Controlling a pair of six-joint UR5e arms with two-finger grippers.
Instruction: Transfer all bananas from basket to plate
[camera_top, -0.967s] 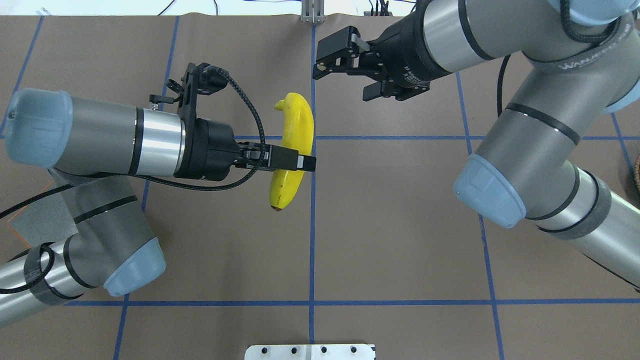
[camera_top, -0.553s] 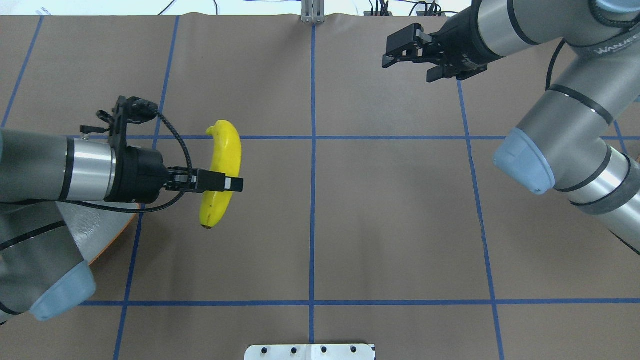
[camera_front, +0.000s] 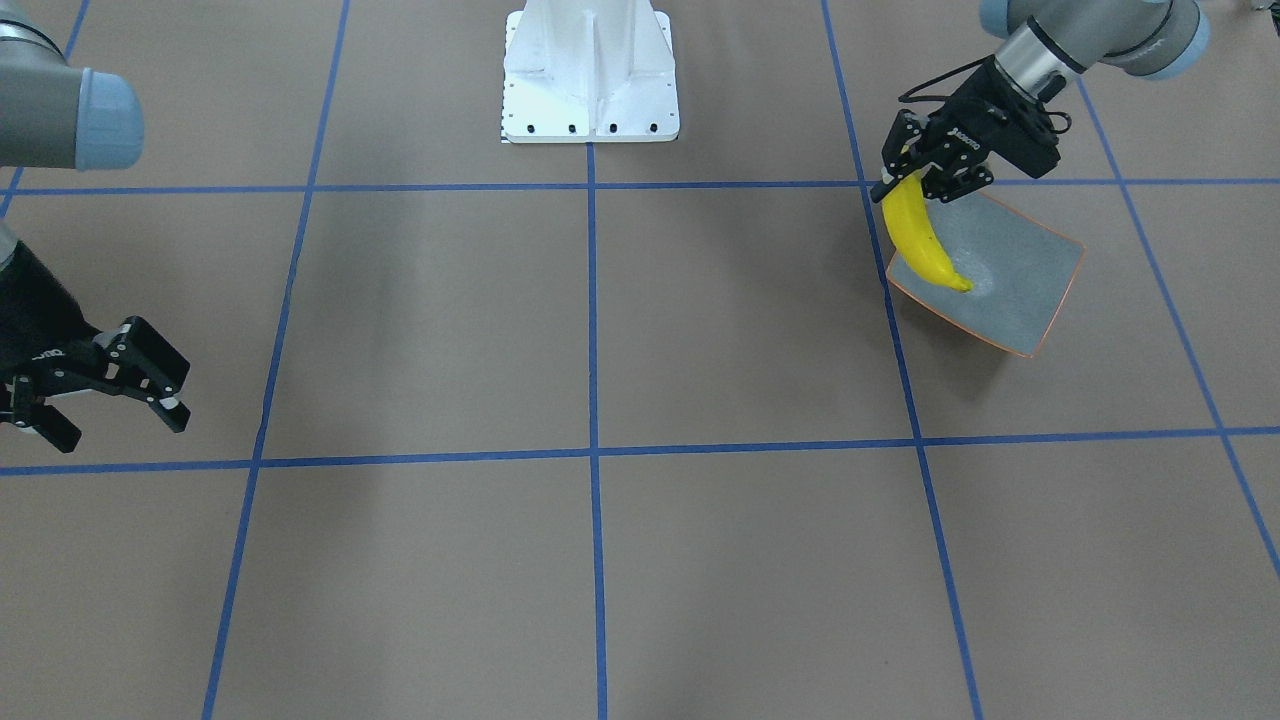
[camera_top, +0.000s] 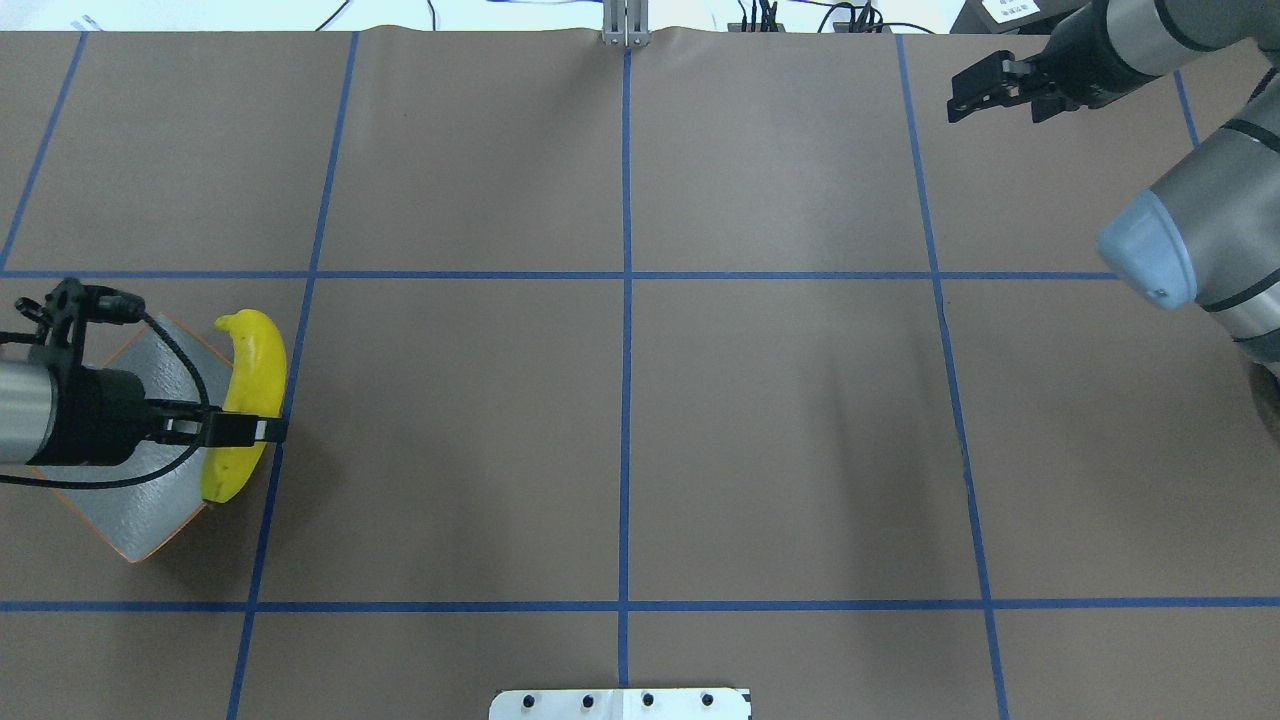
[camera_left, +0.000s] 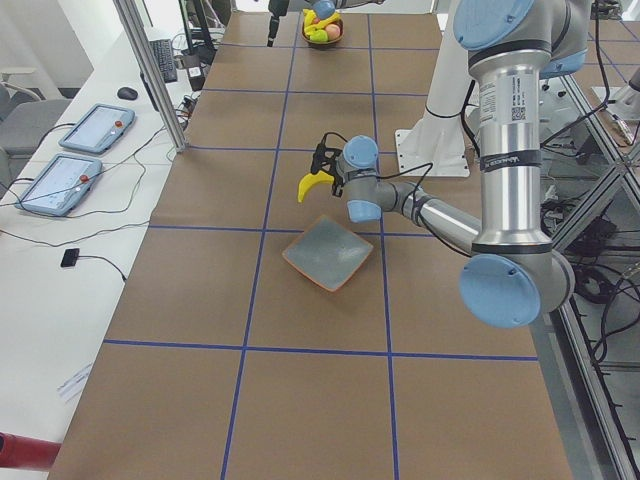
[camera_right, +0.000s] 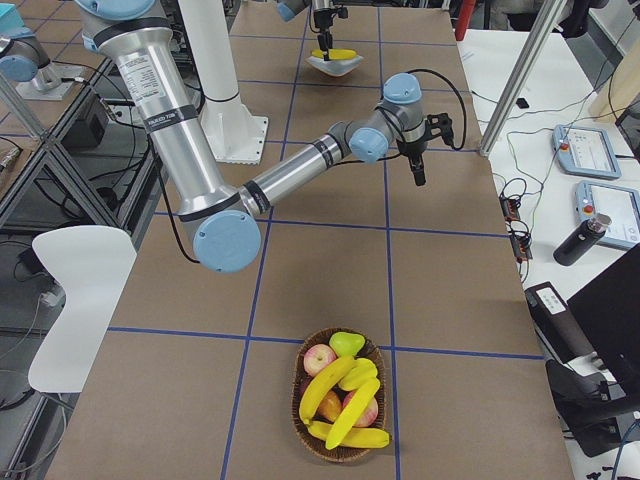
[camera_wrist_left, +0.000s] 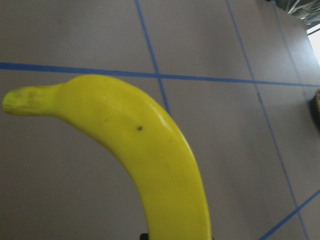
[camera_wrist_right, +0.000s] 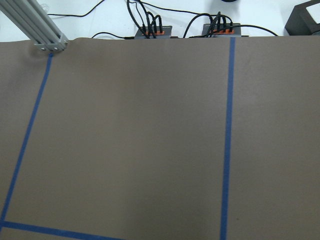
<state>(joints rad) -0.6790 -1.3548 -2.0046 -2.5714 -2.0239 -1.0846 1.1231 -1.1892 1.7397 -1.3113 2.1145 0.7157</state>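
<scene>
the left arm reaches in flat from the overhead view's left edge. its left gripper (camera_top: 262, 430) is clamped across the middle of a bright yellow banana (camera_top: 258, 365), held over the plate's (camera_top: 140, 510) right corner. the right gripper (camera_front: 118, 425), at the front-facing view's left edge, is spread wide and holds nothing. more bananas (camera_right: 330, 390) lie in the basket (camera_right: 300, 432).
</scene>
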